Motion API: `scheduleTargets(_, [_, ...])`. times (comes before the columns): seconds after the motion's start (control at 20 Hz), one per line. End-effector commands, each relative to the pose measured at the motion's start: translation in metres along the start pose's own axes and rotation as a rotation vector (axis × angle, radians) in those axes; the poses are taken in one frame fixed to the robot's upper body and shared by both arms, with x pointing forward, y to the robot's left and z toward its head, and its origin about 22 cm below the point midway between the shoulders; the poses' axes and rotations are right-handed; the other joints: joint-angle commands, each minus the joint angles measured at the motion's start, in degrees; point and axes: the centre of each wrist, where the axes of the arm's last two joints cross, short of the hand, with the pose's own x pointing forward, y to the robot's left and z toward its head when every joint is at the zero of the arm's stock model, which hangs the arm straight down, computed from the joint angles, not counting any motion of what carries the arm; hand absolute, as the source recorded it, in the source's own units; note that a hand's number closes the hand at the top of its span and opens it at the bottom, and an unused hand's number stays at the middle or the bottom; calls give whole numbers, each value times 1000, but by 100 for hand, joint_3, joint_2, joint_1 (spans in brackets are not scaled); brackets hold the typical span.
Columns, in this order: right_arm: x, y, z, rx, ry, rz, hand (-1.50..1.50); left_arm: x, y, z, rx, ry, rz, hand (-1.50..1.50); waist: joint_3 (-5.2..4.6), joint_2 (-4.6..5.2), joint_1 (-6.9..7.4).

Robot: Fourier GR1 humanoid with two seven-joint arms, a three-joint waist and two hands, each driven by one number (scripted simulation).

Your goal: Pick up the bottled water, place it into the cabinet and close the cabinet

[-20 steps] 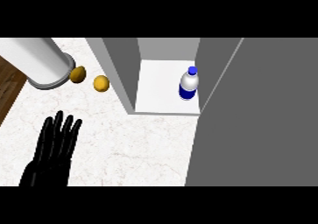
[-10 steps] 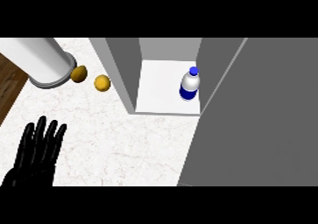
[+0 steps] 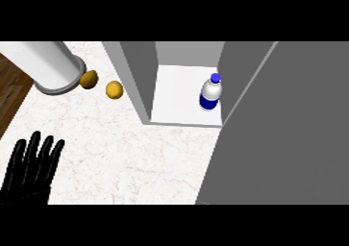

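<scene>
Head view, steep down onto the marble counter, and the one bottled water stands upright on the white floor of the cabinet, over at about one o'clock, close against the cabinet's right side. It has a blue cap, a white body and a blue band, and nothing is touching it.

The grey cabinet door fills the whole right of the view from two o'clock down to five, its near edge running on a slant from the top toward the bottom. It stands wide open, with the opening showing between it and the cabinet's grey left wall.

For open room, the pale counter is bare through the middle and from six to eight o'clock, bounded on the left by a strip of dark wooden floor at nine to ten o'clock.

Now the count: one bottle, one white cylinder at eleven o'clock, and two small yellow-brown items just right of it, near each other, the left one beside the cylinder's base.

One hand shows, the left hand at seven o'clock near the lower edge, fingers straight and spread, pointing up, holding nothing. The right hand is nowhere in the view.
</scene>
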Motion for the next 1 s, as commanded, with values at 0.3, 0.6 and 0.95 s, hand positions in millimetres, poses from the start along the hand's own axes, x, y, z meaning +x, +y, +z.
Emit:
scheduleTargets(0.3, [-1, 5, -39, -89, -49, -58, 150, 9, 9, -3, -30, -21, 2, -150, -11, 84, 178])
scheduleTargets(0.6, [-1, 1, -36, -102, -64, -89, 150, 11, 13, -2, -50, -10, 19, -150, -14, 127, 229])
scheduleTargets(0.95, [-16, 5, -44, -26, -44, -206, 150, 16, 13, -2, -76, -25, 23, -150, -7, 228, 527])
